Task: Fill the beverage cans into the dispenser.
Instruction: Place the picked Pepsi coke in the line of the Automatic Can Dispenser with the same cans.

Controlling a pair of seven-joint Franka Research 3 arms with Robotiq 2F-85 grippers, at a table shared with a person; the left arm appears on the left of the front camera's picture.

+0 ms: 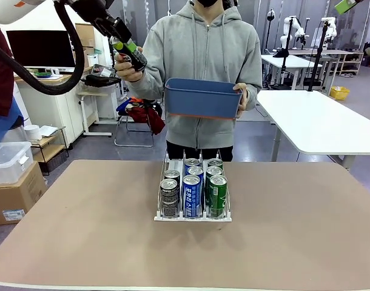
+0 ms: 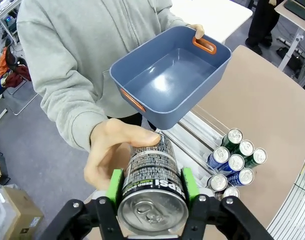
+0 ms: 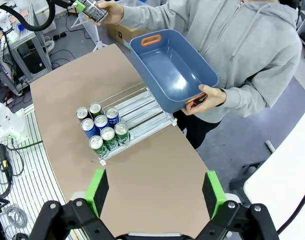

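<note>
The beverage cans are nearly all racked: far on my left, up above the table's far edge, my left gripper [image 2: 151, 200] is pinched on a dark can [image 2: 151, 187], green pads on either side of it, while the person's hand [image 2: 114, 152] is wrapped around the same can, so I judge this a handover not yet finished. Moving toward the middle, the person's other hand [image 1: 241, 97] holds the blue bin [image 2: 167, 75], tipped toward me and with nothing in it. Below it the dispenser [image 1: 193, 216] sits mid-table with eight cans upright: two dark ones in the left lane, three blue-and-white in the middle lane, three green in the right. On my right, my right gripper [image 3: 155, 190] hangs high over the table, fingers spread wide with nothing between them. What is left, as I judge it, is taking this last can and setting it in the left lane behind the other dark ones.
</note>
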